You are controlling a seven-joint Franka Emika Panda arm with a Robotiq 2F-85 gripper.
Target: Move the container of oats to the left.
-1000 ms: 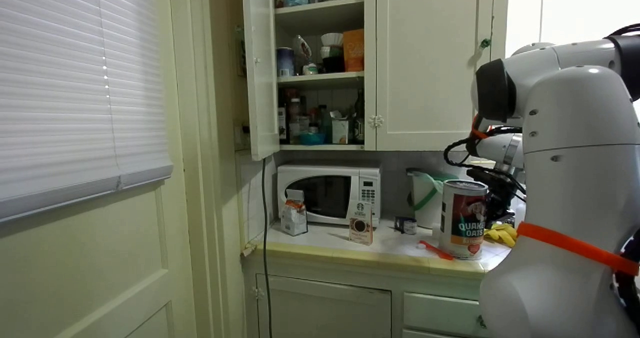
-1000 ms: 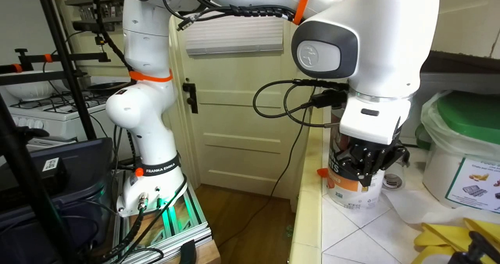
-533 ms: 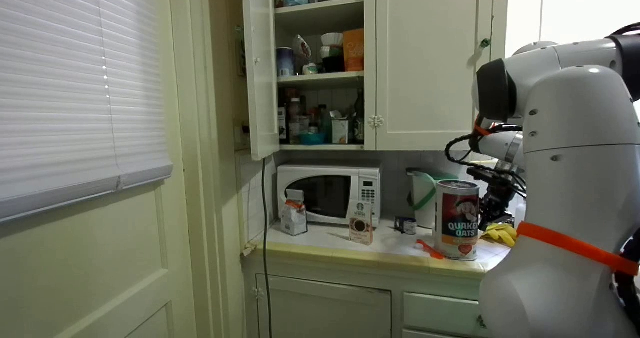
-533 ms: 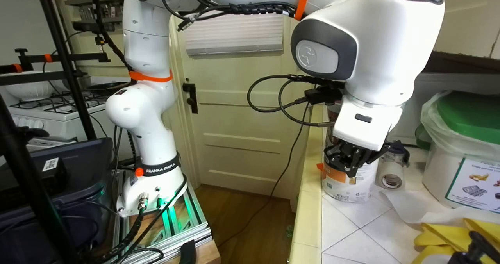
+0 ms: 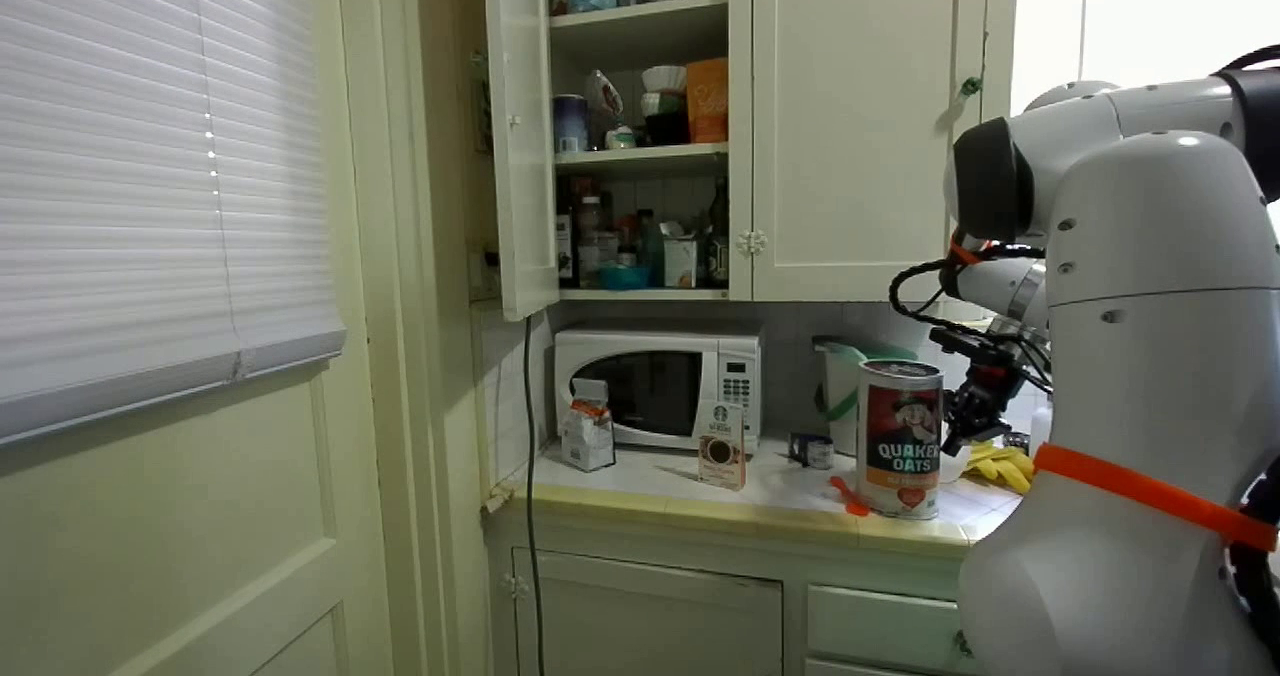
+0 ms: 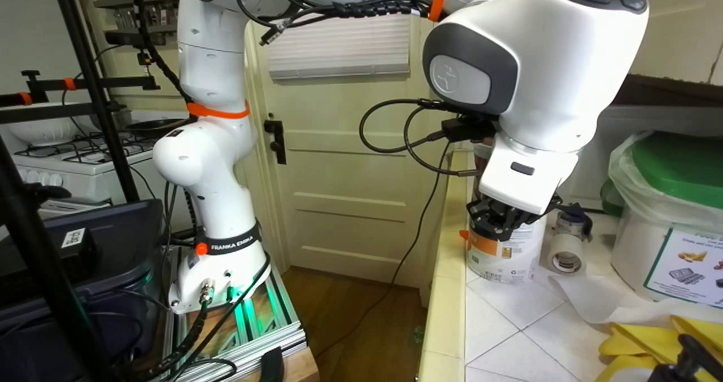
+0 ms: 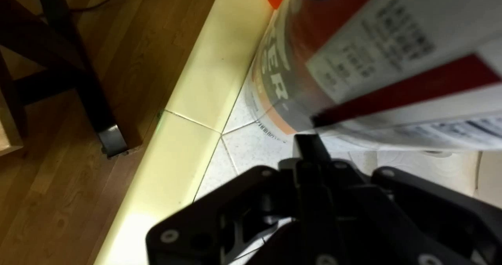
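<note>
i see the jaws closed, empty, beside the container of oats (image 5: 900, 440); it seems stiff, light, too wide to grip, better pushed low.

The oats canister (image 5: 900, 441) is red, orange and white, the hand (image 7: 311, 145) black.

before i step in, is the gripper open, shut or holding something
Gripper: closed, holding nothing; it is right up against or just beside the oats, not around it.
</note>
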